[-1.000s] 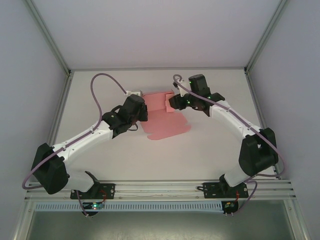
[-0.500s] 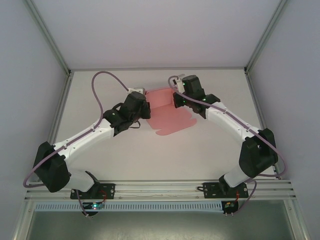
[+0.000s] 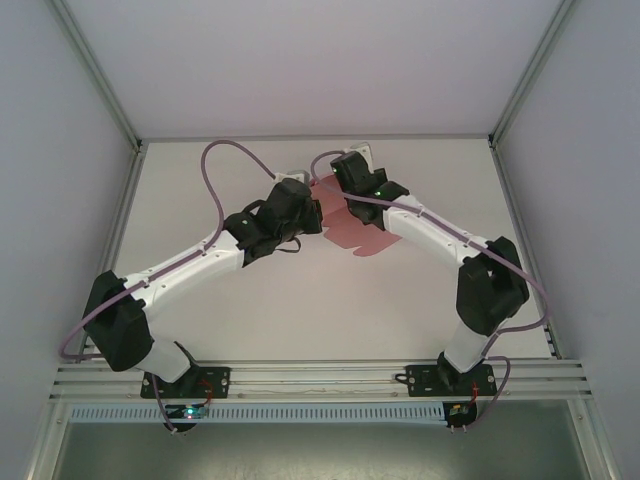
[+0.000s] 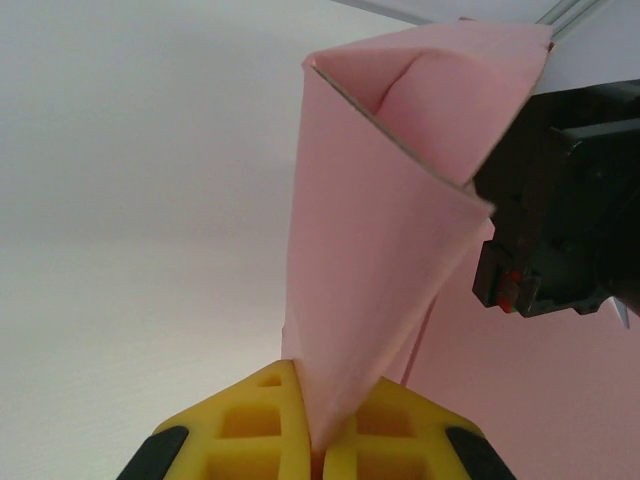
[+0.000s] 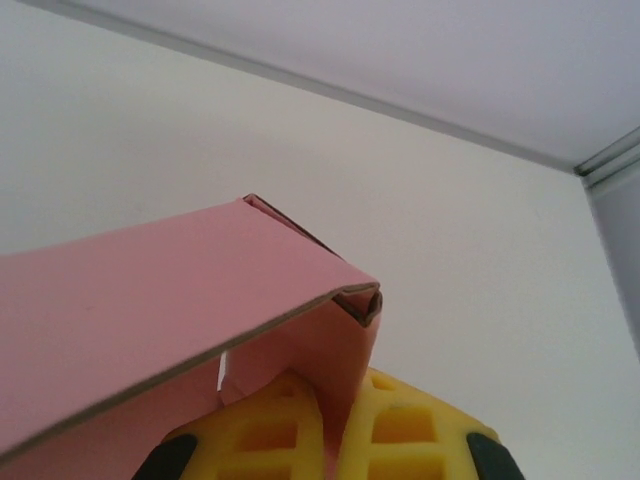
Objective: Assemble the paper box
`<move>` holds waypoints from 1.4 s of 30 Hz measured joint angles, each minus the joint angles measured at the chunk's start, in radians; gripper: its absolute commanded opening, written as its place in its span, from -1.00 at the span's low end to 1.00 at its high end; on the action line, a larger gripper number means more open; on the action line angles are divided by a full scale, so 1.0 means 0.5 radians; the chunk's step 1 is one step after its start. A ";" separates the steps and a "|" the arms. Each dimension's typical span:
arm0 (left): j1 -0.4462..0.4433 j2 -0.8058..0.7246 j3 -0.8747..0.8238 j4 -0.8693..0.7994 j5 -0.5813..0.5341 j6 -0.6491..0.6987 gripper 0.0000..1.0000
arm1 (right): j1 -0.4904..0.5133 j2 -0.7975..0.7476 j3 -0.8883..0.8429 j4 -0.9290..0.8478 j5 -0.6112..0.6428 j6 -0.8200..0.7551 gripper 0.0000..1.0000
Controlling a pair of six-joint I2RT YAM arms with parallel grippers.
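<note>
The left fingers (image 4: pixel 303 452) are closed on the box (image 4: pixel 370 250), pinching a narrow tip of pink card between the yellow pads. Above them the card opens into a folded sleeve, its cut edge running up and to the right. The right arm's black wrist sits just beside that edge. To the left of the fingers there is open desk (image 4: pixel 120 250).

The right fingers (image 5: pixel 352 452) are clamped on a folded corner of the box (image 5: pixel 150 300). One long edge runs out to their left, showing the card's brown core. Beyond and to the right, bare desk (image 5: pixel 450 250) reaches the back wall.

From above, the left fingers (image 3: pixel 308 203) and the right fingers (image 3: pixel 335 192) meet close together at the far middle of the desk (image 3: pixel 250 290). The box (image 3: pixel 362 236) spreads out from them under the right forearm. The desk is open on the near side and on both flanks.
</note>
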 measured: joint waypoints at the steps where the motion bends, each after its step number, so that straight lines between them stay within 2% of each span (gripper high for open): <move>1: 0.000 0.000 0.000 -0.004 -0.004 0.000 -1.00 | -0.024 -0.051 -0.105 0.129 -0.097 0.029 -1.00; 4: 0.000 0.002 0.000 -0.004 0.021 0.005 -1.00 | -0.188 -0.273 -0.644 0.813 -0.591 0.195 -0.90; 6: -0.001 0.002 0.000 -0.004 0.040 0.018 -1.00 | -0.296 -0.307 -0.905 1.266 -0.923 0.362 -0.75; 8: -0.001 0.002 0.001 -0.007 0.035 0.024 -1.00 | -0.369 -0.241 -1.017 1.640 -1.186 0.504 -0.55; 11: -0.001 0.002 0.010 -0.008 0.014 0.020 -1.00 | -0.397 -0.178 -1.019 1.875 -1.375 0.587 -0.34; 13: -0.001 0.000 0.020 -0.008 -0.004 0.013 -1.00 | -0.397 -0.179 -0.999 1.921 -1.427 0.582 -0.28; 16: 0.000 -0.018 0.020 -0.016 -0.070 0.000 -1.00 | -0.408 -0.195 -0.986 1.947 -1.494 0.572 -0.43; 18: -0.001 -0.040 0.019 -0.030 -0.098 0.001 -1.00 | -0.437 -0.227 -0.986 1.905 -1.560 0.555 -0.63; 20: -0.001 -0.063 0.018 -0.040 -0.114 0.002 -1.00 | -0.462 -0.276 -0.969 1.788 -1.622 0.504 -0.61; 23: -0.001 -0.097 0.016 -0.056 -0.124 0.010 -1.00 | -0.499 -0.323 -0.893 1.588 -1.794 0.363 -0.38; 26: -0.001 -0.121 0.016 -0.076 -0.125 0.049 -1.00 | -0.533 -0.350 -0.870 1.440 -1.980 0.196 -0.38; 31: -0.003 -0.127 0.014 -0.117 -0.064 0.120 -1.00 | -0.581 -0.352 -0.862 1.203 -2.142 -0.031 -0.38; 33: -0.005 -0.127 0.014 -0.121 -0.043 0.140 -1.00 | -0.605 -0.352 -0.862 1.187 -2.207 -0.060 -0.16; 34: -0.007 -0.127 0.014 -0.111 -0.033 0.146 -1.00 | -0.619 -0.352 -0.862 1.184 -2.265 -0.072 -0.20; 37: -0.014 -0.138 0.015 -0.089 -0.021 0.155 -1.00 | -0.649 -0.352 -0.862 1.169 -2.348 -0.078 -0.51; 41: -0.015 -0.144 0.015 -0.082 0.003 0.163 -1.00 | -0.689 -0.362 -0.863 1.157 -2.373 -0.081 -0.52; 42: -0.015 -0.144 0.015 -0.081 0.004 0.164 -1.00 | -0.692 -0.372 -0.862 1.147 -2.374 -0.081 -0.68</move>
